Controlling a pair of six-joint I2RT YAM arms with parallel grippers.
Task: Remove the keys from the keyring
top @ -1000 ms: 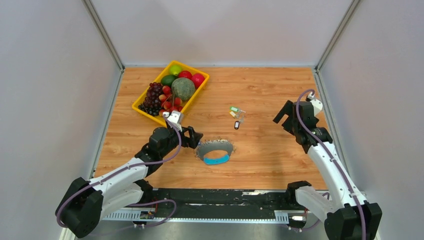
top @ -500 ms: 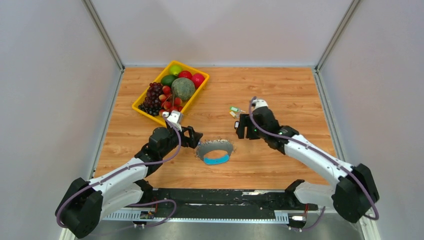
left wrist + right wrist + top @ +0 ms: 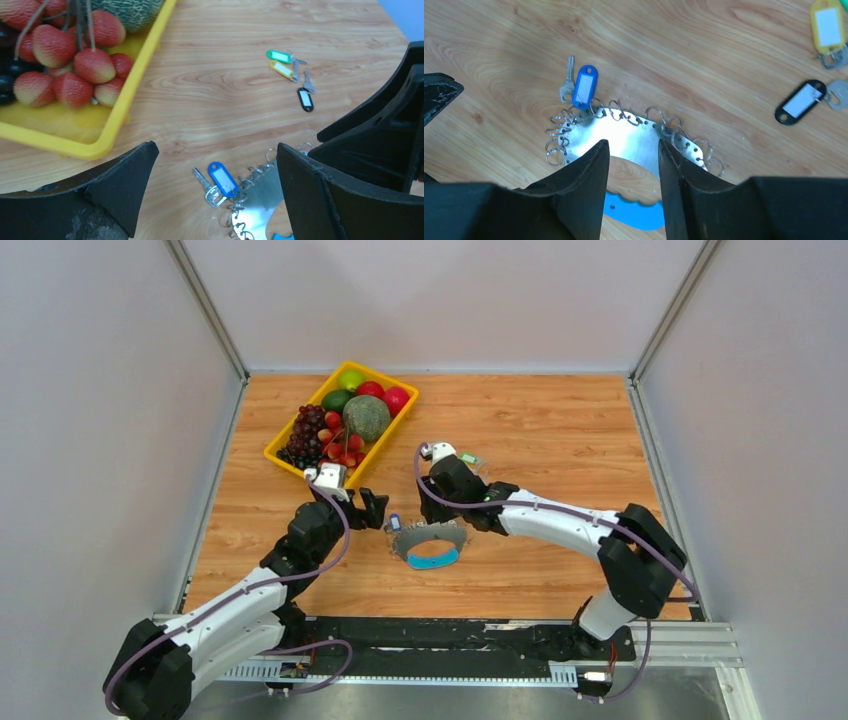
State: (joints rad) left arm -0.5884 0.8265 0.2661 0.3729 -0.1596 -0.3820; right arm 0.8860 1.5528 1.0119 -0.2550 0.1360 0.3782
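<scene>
The keyring [image 3: 432,540] lies flat mid-table, a silver loop fringed with small rings and one bright blue section [image 3: 636,212]. One key with a blue tag [image 3: 223,178] hangs on its left rim. Three loose keys lie apart on the wood, tagged green [image 3: 278,56], yellow [image 3: 283,70] and black [image 3: 304,99]. My left gripper [image 3: 215,152] stands wide open just left of the blue-tagged key [image 3: 395,523], empty. My right gripper [image 3: 631,146] hovers over the keyring's silver band [image 3: 624,132], its jaws partly narrowed and nothing between them.
A yellow tray [image 3: 276,447] of grapes, strawberries, a melon and other fruit stands at the back left, close behind my left gripper [image 3: 380,512]. My right arm [image 3: 540,515] reaches across the table's middle from the right.
My right arm has swung from the far right across to the keyring, and its jaws have narrowed. The left gripper has drawn back a little, and the blue-tagged key now shows.
</scene>
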